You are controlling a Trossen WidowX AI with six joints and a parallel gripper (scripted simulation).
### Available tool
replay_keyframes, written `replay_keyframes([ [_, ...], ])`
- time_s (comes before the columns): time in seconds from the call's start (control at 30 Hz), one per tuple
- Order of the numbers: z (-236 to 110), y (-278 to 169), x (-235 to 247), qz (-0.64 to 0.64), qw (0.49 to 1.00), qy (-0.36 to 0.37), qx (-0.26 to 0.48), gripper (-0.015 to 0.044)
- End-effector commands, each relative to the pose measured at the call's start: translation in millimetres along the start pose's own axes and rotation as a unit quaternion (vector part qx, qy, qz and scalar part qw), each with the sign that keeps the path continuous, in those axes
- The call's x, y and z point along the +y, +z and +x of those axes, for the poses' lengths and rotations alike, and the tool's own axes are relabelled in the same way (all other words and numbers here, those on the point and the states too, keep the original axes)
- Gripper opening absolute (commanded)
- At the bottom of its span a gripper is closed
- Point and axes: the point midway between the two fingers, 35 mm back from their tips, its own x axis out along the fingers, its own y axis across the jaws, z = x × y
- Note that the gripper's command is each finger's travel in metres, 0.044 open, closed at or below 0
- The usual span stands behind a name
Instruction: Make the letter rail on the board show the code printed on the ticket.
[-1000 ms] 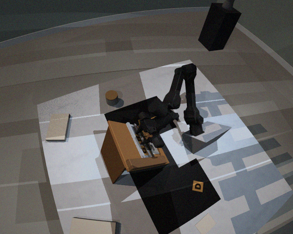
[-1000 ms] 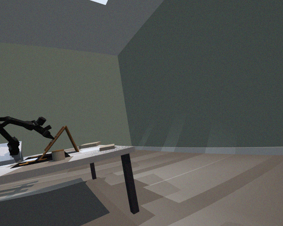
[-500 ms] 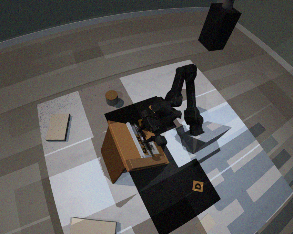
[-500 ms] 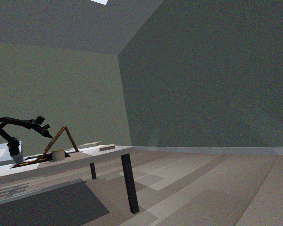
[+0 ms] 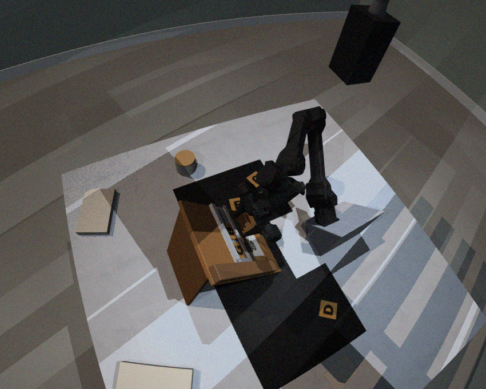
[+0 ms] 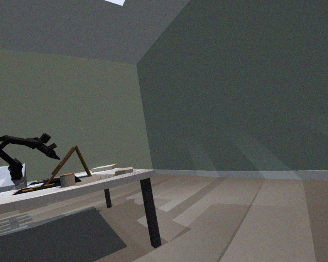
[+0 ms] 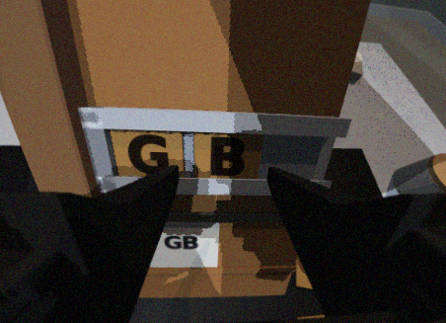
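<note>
The tilted wooden board [image 5: 211, 246] [image 7: 153, 51] bears a silver letter rail [image 7: 163, 120]. In the wrist view the G tile [image 7: 120, 160] sits near the rail's left end and the B tile [image 7: 227, 156] sits to its right, both upright. A narrow gap shows between them; the rail is empty right of B. The white ticket [image 7: 204, 258] below reads GB. My gripper [image 6: 59, 158] [image 7: 224, 172] is open and empty, its fingertips in front of the rail's lower bar on either side of B. A D tile [image 5: 328, 309] lies on the black mat [image 5: 285, 301].
Two more tiles, one [image 5: 235, 203] beside the board and one [image 5: 250, 179] farther back, are partly hidden by the arm. A cylinder [image 5: 185, 161] [image 6: 67, 180] [image 7: 411, 180] stands behind the mat. Beige blocks [image 5: 94, 213] [image 5: 155, 376] lie on the counter. A grey wedge [image 5: 347, 217] is by the arm's base.
</note>
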Motion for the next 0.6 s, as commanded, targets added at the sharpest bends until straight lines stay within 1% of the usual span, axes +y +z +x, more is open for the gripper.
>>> replay_keyframes([
  [0.0,-3,0,-1,0.002,1.000,-0.003,0.001,0.0295],
  [0.57,-14,0,-2,0.002,1.000,-0.003,0.001,0.0295],
])
